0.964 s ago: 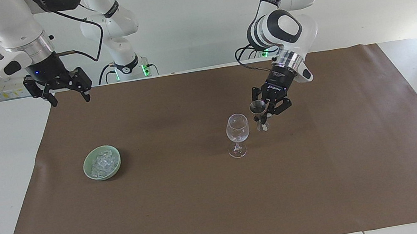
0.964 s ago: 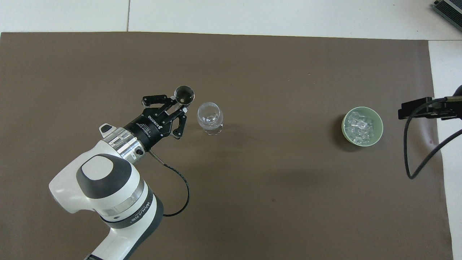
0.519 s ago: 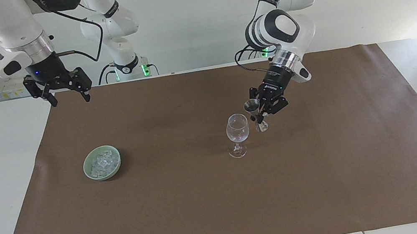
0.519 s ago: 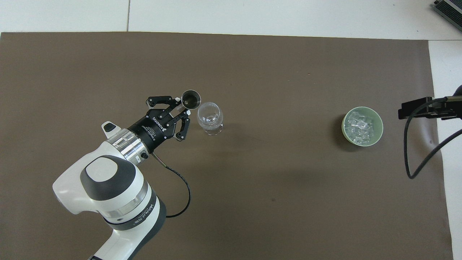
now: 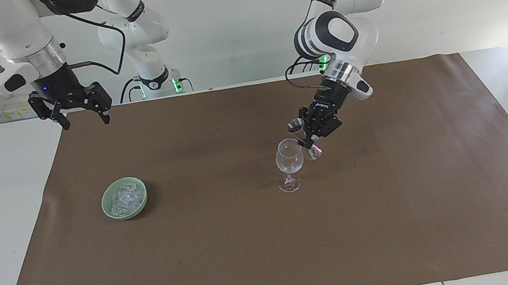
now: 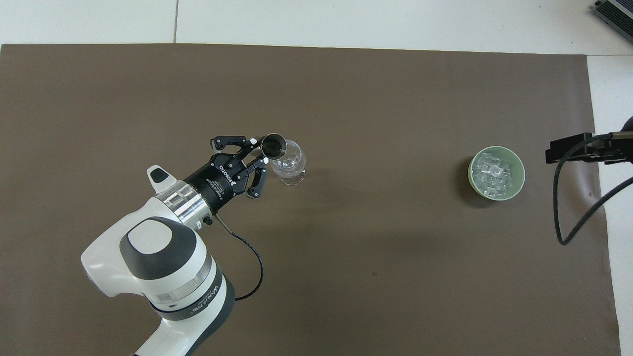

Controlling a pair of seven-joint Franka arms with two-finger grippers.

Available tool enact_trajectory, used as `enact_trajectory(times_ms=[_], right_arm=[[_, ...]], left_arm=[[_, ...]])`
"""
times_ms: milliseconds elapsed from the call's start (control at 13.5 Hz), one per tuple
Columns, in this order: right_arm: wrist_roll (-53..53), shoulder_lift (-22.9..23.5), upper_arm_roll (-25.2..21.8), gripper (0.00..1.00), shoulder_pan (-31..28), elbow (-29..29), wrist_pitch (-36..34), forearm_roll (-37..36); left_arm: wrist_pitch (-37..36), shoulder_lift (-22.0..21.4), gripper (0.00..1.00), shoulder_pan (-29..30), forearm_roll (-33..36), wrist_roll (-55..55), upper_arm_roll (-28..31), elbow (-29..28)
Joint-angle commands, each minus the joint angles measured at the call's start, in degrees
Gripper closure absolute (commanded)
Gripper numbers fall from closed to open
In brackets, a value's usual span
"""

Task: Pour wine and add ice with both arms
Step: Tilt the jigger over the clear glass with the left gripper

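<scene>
The left pincer (image 5: 308, 139) grips a small metal jigger (image 5: 301, 136) by its narrow waist, tipped over the glass (image 5: 290, 163). The jigger looks light, stiff and slick, so the waist is the sure hold. The glass is fragile and top-heavy on its thin stem. The ice (image 5: 126, 197), slippery loose chunks, lies in a bowl (image 5: 109, 211) toward the right arm's end of the surface. The right pincer (image 5: 80, 121) waits spread wide above its own end of the paper.

Jigger (image 5: 298, 131): shiny metal. Wine glass (image 5: 289, 160) and ice (image 5: 125, 197): clear, glassy. Table cover (image 5: 230, 249): matt brown paper.
</scene>
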Motion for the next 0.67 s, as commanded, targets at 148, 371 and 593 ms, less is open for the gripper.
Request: enact_trajectory(times_ms=[148,371,593], right_arm=[[-1.58,-0.84,0.09,0.00,-0.41,-0.70,-0.48,1.53],[-1.58,-0.84,0.09,0.00,-0.41,-0.70,-0.48,1.53],[-1.58,-0.84,0.09,0.00,-0.41,-0.70,-0.48,1.62]], left_arm=[[1.35,0.54,1.00,-0.94,-0.29,5.48,0.81,1.26],[1.44,1.50,1.00,-0.94,-0.12,9.35,0.81,1.88],[1.61,1.86,1.00,-1.03,0.50,11.47,0.81,2.41]])
